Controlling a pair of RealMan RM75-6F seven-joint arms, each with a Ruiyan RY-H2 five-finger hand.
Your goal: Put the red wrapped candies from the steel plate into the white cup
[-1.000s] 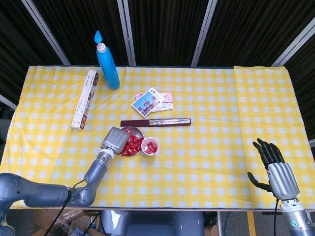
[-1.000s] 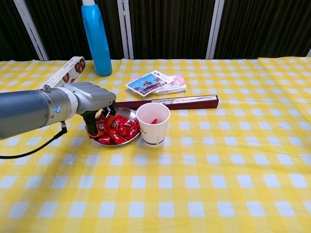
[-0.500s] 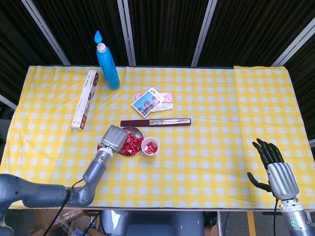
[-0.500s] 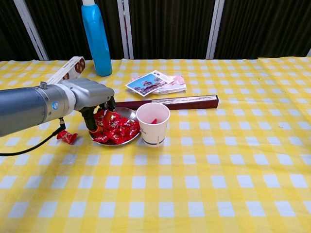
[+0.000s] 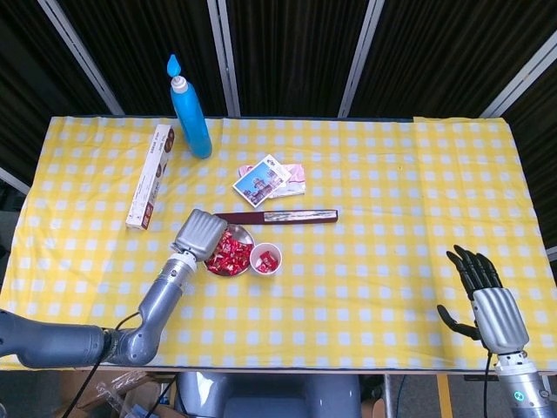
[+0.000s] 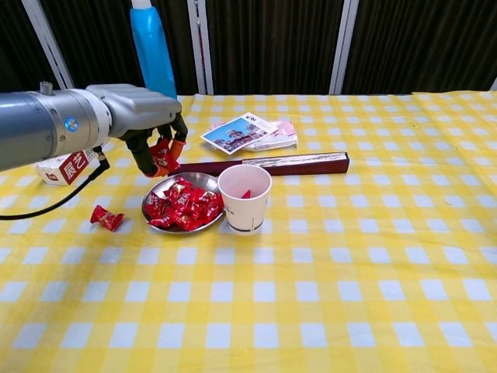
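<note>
The left hand (image 6: pixel 147 128) hangs above the far-left edge of the steel plate (image 6: pixel 160 189), its fingers (image 6: pixel 172 148) curled down around a red wrapped candy (image 6: pixel 161 153) that it pinches clear of the pile — the chest view shows the red wrapper between the dark fingertips, while from the head view the back of the hand (image 5: pixel 200 233) hides what it carries. The plate (image 5: pixel 246 236) sits on the yellow checked tablecloth (image 6: pixel 326 256) and holds a heap of red wrapped candies (image 6: pixel 182 210). Just beside it, on its right, stands the white cup (image 6: pixel 244 198), upright, with a few red candies already inside (image 5: pixel 266 259). One stray red candy (image 6: pixel 106 217) lies on the cloth to the left of the plate, apart from it. Behind plate and cup lies a long dark maroon box (image 6: pixel 272 164) with a pale strip on top, and beyond that a small stack of printed cards and pink packets (image 6: pixel 248 133). A tall blue bottle (image 5: pixel 190 109) with a blue cap stands at the far left of the table, and a long white carton with red lettering (image 5: pixel 150 175) lies near it. The right hand (image 5: pixel 487 300) hangs above the near right edge of the table — well apart from everything else — holding nothing, its dark fingers (image 5: pixel 470 263) stretched out and apart.
</note>
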